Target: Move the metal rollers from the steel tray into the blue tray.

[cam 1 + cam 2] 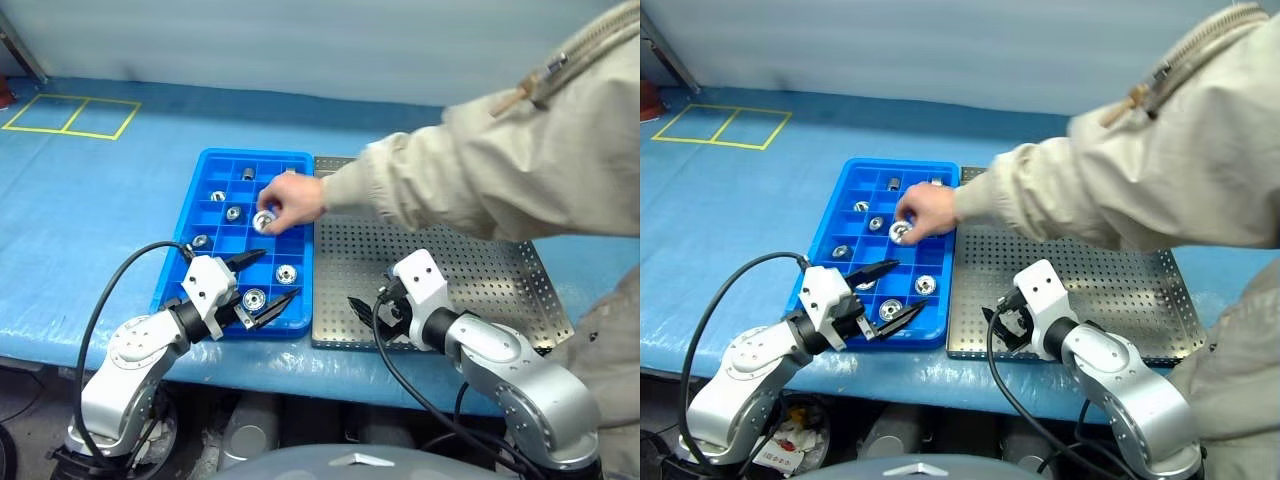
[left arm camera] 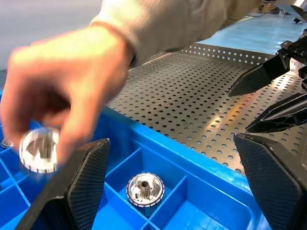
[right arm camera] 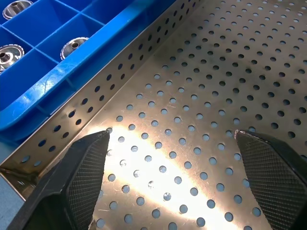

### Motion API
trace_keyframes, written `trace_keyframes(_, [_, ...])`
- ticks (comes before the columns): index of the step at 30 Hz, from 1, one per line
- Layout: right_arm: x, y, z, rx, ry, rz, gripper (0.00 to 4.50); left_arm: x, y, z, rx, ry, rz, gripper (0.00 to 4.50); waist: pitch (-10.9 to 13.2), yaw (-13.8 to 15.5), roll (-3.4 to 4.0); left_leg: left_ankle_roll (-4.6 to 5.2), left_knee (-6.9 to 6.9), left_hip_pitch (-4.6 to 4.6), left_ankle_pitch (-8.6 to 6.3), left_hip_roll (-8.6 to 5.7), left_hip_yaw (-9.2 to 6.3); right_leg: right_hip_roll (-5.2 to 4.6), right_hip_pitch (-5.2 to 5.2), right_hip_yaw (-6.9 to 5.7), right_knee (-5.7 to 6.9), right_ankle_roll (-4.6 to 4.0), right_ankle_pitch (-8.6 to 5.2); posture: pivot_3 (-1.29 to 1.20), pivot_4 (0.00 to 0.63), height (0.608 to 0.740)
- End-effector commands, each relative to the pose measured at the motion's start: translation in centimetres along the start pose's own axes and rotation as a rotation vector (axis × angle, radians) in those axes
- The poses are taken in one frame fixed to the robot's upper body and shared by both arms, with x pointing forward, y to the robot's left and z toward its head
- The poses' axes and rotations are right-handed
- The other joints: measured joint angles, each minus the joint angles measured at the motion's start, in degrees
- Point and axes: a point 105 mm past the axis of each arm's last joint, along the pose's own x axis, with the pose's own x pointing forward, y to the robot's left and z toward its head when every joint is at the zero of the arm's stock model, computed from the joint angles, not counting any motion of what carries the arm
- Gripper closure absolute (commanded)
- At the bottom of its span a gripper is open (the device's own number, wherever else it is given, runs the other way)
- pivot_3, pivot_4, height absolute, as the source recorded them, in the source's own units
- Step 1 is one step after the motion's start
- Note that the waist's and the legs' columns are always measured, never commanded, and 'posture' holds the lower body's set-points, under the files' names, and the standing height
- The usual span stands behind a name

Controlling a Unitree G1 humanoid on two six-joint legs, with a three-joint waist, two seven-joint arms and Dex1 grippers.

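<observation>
Metal rollers [image 1: 286,273] seated one to a compartment in the blue tray [image 1: 222,162], several scattered across the grid. One more roller [image 1: 265,222] pinched in a person's hand [image 1: 293,200], held over the middle of that tray. None to be seen on the visible floor of the steel tray [image 1: 470,285], which lies just beside the blue tray, rims touching or nearly so; part of its far side hidden under the person's sleeve [image 1: 450,170]. Both trays set on a blue-covered surface [image 1: 90,220] with a yellow taped rectangle [image 1: 72,115] well off to the far left.

Left tool [image 1: 258,282] hanging over the near edge of the blue tray, fingers spread wide, nothing between them. Right tool [image 1: 367,318] low over the near corner of the steel tray, fingers likewise wide apart and empty.

Judged from this: transfer looks close to done, with little or nothing left to fetch. Best to hold both tools clear while the hand works inside the blue tray, then check the hidden part of the steel tray. For any roller found there, approach from above, close across its round body, lift clear of the rim, and lower into a free compartment rather than onto one already filled.

No brand, label or readable writing on the trays or rollers.
</observation>
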Motion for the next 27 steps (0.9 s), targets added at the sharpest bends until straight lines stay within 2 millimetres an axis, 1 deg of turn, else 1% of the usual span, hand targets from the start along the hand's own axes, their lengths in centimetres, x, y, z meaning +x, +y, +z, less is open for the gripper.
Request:
trace_keyframes(1, [-0.7, -0.1, 0.9, -0.027, -0.046, -0.021, 0.06, 0.2, -0.1, 0.5, 0.010, -0.020, -0.014, 0.00, 0.0, -0.1, 0.00, 0.00, 0.00, 0.00, 0.00, 0.00, 0.00, 0.00, 0.00, 0.00, 0.00, 0.00, 0.00, 0.24, 0.150, 0.740])
trace_keyframes(23, [-1.2, -0.1, 0.5, -0.025, -0.041, -0.043, 0.06, 1.0, -0.1, 0.6, 0.021, -0.025, -0.060, 0.00, 0.0, -1.3, 0.00, 0.01, 0.00, 0.03, 0.00, 0.00, 0.02, 0.01, 0.00, 0.06, 0.02, 0.00, 0.00, 0.21, 0.150, 0.740])
trace_keyframes(25, [-1.1, -0.5, 0.7, -0.035, -0.048, -0.071, 0.06, 1.1, -0.1, 0.6, 0.023, -0.027, -0.061, 0.00, 0.0, -1.2, 0.00, 0.01, 0.01, 0.03, 0.01, 0.00, 0.03, 0.01, 0.00, 0.07, 0.02, 0.00, 0.00, 0.21, 0.150, 0.740])
trace_keyframes(27, [-0.8, -1.9, 1.2, -0.023, -0.068, -0.150, 0.06, 1.4, 0.0, 0.6, 0.042, -0.025, -0.045, 0.00, 0.0, -1.3, 0.00, 0.01, 0.01, 0.03, 0.01, 0.00, 0.03, 0.01, 0.00, 0.07, 0.03, 0.00, 0.00, 0.21, 0.150, 0.740])
